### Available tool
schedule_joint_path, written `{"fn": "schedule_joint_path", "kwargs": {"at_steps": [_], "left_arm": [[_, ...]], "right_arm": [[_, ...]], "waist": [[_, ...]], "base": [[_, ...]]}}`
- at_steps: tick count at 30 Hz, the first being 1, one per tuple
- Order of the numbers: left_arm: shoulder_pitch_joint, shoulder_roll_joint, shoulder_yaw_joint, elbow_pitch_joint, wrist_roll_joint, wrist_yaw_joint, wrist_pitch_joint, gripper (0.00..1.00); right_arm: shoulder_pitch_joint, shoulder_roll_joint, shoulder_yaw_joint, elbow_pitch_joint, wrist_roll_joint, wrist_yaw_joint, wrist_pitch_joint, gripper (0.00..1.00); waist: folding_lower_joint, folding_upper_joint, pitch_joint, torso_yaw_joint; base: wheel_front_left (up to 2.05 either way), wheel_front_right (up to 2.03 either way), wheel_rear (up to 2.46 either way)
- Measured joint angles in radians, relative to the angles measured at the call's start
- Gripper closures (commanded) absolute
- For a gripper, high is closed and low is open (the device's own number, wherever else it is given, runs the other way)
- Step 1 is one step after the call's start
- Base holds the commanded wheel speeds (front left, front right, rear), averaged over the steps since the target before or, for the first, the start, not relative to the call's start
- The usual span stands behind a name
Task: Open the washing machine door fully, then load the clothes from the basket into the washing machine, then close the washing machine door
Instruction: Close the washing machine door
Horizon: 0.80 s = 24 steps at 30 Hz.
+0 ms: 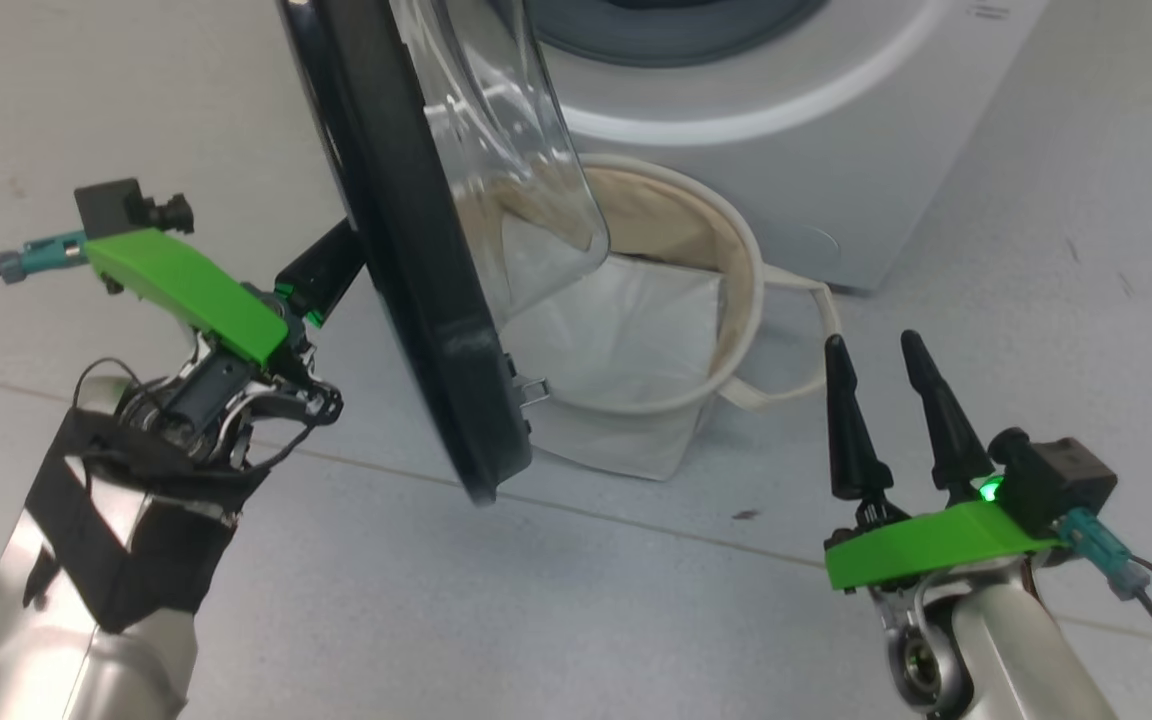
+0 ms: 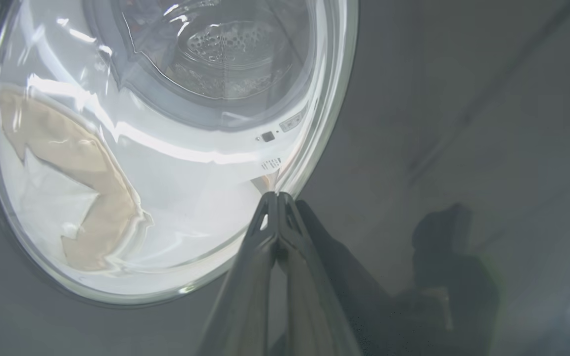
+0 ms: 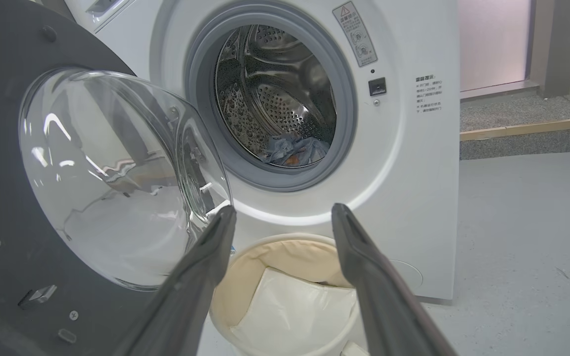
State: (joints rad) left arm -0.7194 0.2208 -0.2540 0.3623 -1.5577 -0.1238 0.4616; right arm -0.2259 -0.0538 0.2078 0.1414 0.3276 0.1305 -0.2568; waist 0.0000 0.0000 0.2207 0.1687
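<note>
pale grey floor (image 1: 636,620) before a white washing machine (image 1: 836,150). left tool (image 2: 277,197): fingers pressed together, holding nothing, tips set against the outer face of the door (image 1: 416,300) just beside the glass edge, probably so the pair acts as one blunt point for pushing it shut. door stands half open ahead of this tool. right tool (image 1: 874,342): spread wide and empty, standing clear of the door's swing, just beside the basket (image 1: 754,280) handle. clothes (image 3: 295,148) lie ahead of it inside the drum (image 3: 275,89); the basket holds a white liner.
</note>
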Motion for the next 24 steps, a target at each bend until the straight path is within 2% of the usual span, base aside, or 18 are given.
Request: {"fn": "schedule_joint_path", "kwargs": {"at_steps": [14,20,24], "left_arm": [[-0.052,-0.036,-0.031,-0.045,-0.011,0.000,0.040,1.00],[-0.050,-0.062,-0.064,-0.091,-0.010,0.000,0.047,1.00],[-0.046,-0.058,-0.066,-0.099,0.003,0.000,0.033,1.00]], "right_arm": [[-0.051,0.000,-0.089,-0.026,0.028,0.000,0.000,0.00],[-0.056,0.000,-0.095,-0.029,0.035,0.000,0.000,0.00],[-0.056,0.000,-0.095,-0.029,0.035,0.000,0.000,0.00]], "waist": [[0.0000,0.0000,0.105,-0.126],[0.0000,0.0000,0.120,-0.134],[0.0000,0.0000,0.114,-0.125]], "base": [[0.00,0.00,0.00],[0.00,0.00,0.00],[0.00,0.00,0.00]]}}
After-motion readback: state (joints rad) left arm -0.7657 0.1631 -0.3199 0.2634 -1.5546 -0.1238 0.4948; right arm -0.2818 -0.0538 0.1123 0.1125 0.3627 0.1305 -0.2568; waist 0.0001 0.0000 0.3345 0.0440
